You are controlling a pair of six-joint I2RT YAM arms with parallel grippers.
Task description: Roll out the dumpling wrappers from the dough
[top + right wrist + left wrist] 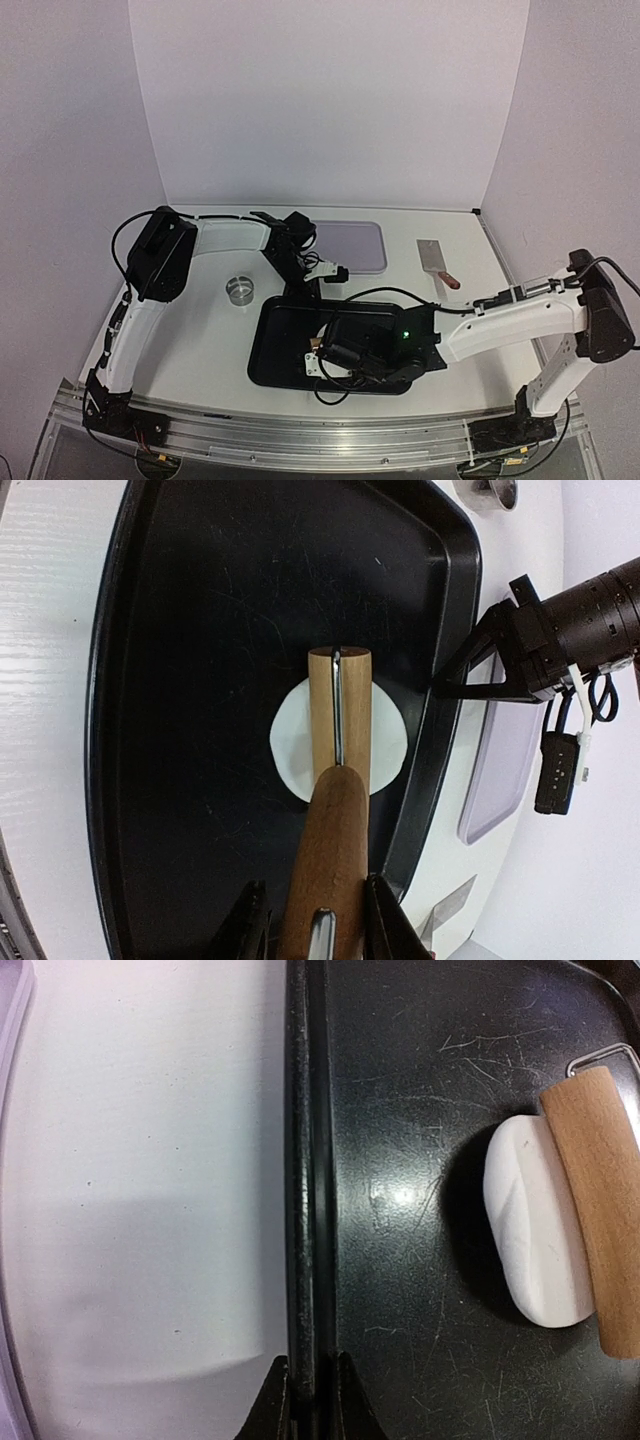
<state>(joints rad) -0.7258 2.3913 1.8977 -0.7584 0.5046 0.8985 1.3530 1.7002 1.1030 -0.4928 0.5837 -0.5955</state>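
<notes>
so the dough (290, 745) is a round white blob sitting in the black tray (300, 1160), towards the far side, not thin yet as far as i can judge. the right claw (318, 910) is clamped on the dark handle of the roller (355, 710), and the pale barrel lies right over the middle of the dough, with about the same amount of white poking out on either side. the thing that matters imo: the dough is straight ahead of the right claw, under the barrel, and the barrel's long axis runs in line with the handle and roughly parallel to the tray's far rim. so i'd guess any rolling has to go sideways across that axis, towards or away from that rim, not along it. the left claw (310, 1400) is pinched shut on that far rim, seemingly just pinning the tray to the counter (200, 340) so it doesn't skate around. it's close to the dough too, but the right arm is the one actually on it. no finished wrappers anywhere that i can see, and the ring cutter (240, 288) sits off on the counter left of the tray, so this looks like early days: flatten first, cut later.
</notes>
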